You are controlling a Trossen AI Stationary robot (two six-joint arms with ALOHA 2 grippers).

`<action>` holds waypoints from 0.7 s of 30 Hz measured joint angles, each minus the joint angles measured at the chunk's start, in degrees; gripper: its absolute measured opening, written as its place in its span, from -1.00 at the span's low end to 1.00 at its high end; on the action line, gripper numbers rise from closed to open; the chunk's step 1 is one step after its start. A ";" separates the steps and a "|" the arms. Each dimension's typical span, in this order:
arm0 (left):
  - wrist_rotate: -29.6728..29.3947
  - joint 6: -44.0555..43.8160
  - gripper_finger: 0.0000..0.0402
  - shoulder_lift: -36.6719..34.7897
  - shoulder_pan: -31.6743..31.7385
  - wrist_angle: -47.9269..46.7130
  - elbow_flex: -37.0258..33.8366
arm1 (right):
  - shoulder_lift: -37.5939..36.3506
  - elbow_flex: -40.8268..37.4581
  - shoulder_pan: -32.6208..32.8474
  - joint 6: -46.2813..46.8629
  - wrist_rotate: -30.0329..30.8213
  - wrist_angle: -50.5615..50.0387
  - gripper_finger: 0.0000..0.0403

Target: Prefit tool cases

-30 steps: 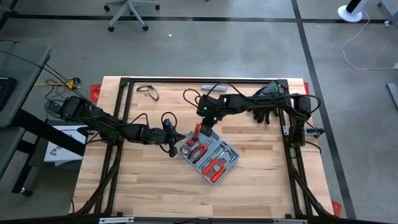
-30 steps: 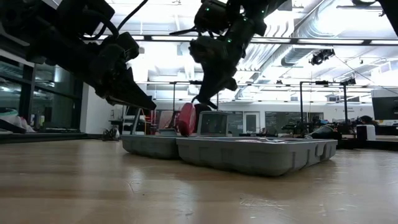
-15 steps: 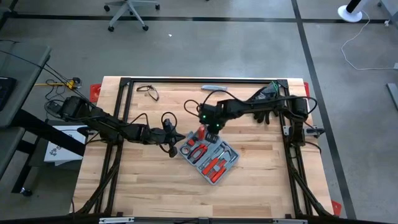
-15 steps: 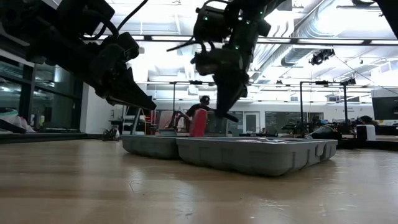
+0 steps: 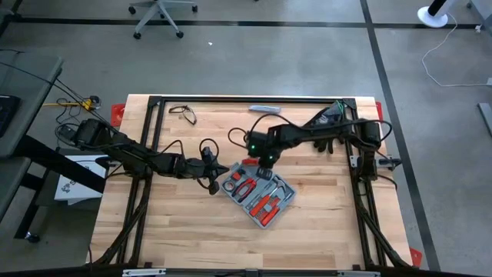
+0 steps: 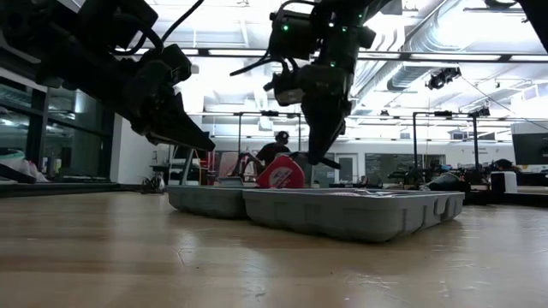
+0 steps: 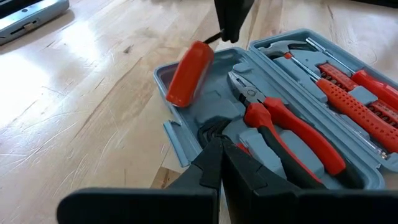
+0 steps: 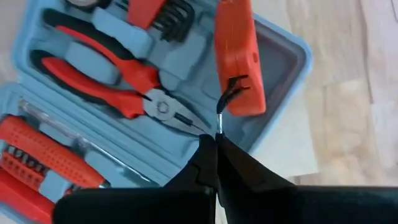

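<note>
Left gripper point(image 5: 213, 171) waits beside the open tool case point(image 5: 260, 191) mid-table, jaws closed, empty. Most red-handled tools sit in their slots — pliers point(image 7: 283, 127), screwdrivers. Right gripper point(image 8: 217, 142), jaws pinched on a thin loop, is lowering the red tool point(image 8: 237, 59) toward its corner pocket — not yet seated.

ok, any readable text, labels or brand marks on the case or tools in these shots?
None readable.
Case: no lettering visible.
Red block hanging by its strap from the shut right gripper: a pale label on its round face, too small to read.
Pliers, screwdrivers: no marks visible.
</note>
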 joint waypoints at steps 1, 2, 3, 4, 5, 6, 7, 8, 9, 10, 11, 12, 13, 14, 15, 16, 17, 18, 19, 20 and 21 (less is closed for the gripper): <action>0.00 -0.01 -1.00 0.00 0.00 0.00 0.00 | 0.02 0.00 0.23 -0.01 0.04 0.40 -1.00; 0.00 0.00 -1.00 0.00 0.00 0.01 0.00 | 0.02 0.00 0.46 0.00 0.19 0.86 -1.00; 0.00 0.01 -1.00 0.00 0.00 0.00 0.00 | 0.04 0.00 0.71 -0.02 0.43 1.31 -1.00; 0.00 -0.01 -1.00 0.00 0.00 0.00 0.00 | 0.35 0.02 0.95 0.00 0.50 1.73 -1.00; 0.00 0.00 -1.00 0.00 0.00 0.02 0.00 | 0.66 0.07 1.22 0.04 0.48 1.98 -1.00; -0.02 0.01 -1.00 0.00 0.00 0.02 0.00 | 1.31 0.07 1.50 0.04 0.24 1.95 -1.00; -0.02 -0.01 -1.00 0.00 0.00 0.00 0.00 | 2.05 0.07 1.80 0.05 -0.68 1.81 -1.00; -0.01 -0.01 -1.00 0.00 0.00 0.04 0.02 | 2.88 0.07 2.13 0.06 -1.53 1.78 -1.00; 0.03 -0.06 -1.00 0.00 0.00 0.02 0.02 | 3.84 0.07 2.52 0.04 -2.23 1.79 -1.00; 0.08 -0.10 -1.00 0.00 0.00 0.04 0.02 | 4.58 0.04 2.89 0.02 -2.51 1.75 -1.00; 0.10 -0.11 -1.00 0.00 0.00 0.04 0.02 | 5.23 0.04 3.25 0.00 -2.55 1.69 -1.00; 0.13 -0.12 -1.00 0.02 0.00 0.04 0.02 | 5.63 0.04 3.50 0.00 -2.58 1.69 -1.00; 0.24 -0.12 -1.00 0.00 -0.09 0.04 0.02 | 5.80 0.02 3.75 -0.02 -2.63 1.69 -1.00; 0.31 -0.10 -1.00 0.00 -0.17 0.04 0.02 | 5.83 0.04 3.93 -0.04 -2.67 1.71 -1.00; 0.32 -0.10 -1.00 0.02 -0.17 0.04 0.02 | 5.83 0.04 4.01 -0.17 -2.65 1.80 -1.00; 0.33 -0.10 -1.00 0.02 -0.18 0.04 0.02 | 5.72 0.02 3.99 -0.18 -2.49 1.78 -1.00; 0.33 -0.10 -1.00 0.02 -0.17 0.04 0.02 | 5.58 0.04 3.95 -0.10 -1.89 1.68 -1.00; 0.33 -0.08 -1.00 0.02 -0.17 0.04 0.02 | 5.35 0.03 3.92 -0.09 -1.11 1.56 -1.00; 0.34 -0.09 -1.00 0.02 -0.17 0.04 0.02 | 5.01 0.03 3.78 -0.22 -0.95 1.39 -1.00; 0.33 -0.08 -1.00 0.02 -0.17 0.03 0.02 | 4.71 0.04 3.65 -0.24 -0.86 1.42 -1.00; 0.33 -0.08 -1.00 0.02 -0.17 0.03 0.02 | 4.53 0.03 3.62 -0.26 -0.71 1.69 -1.00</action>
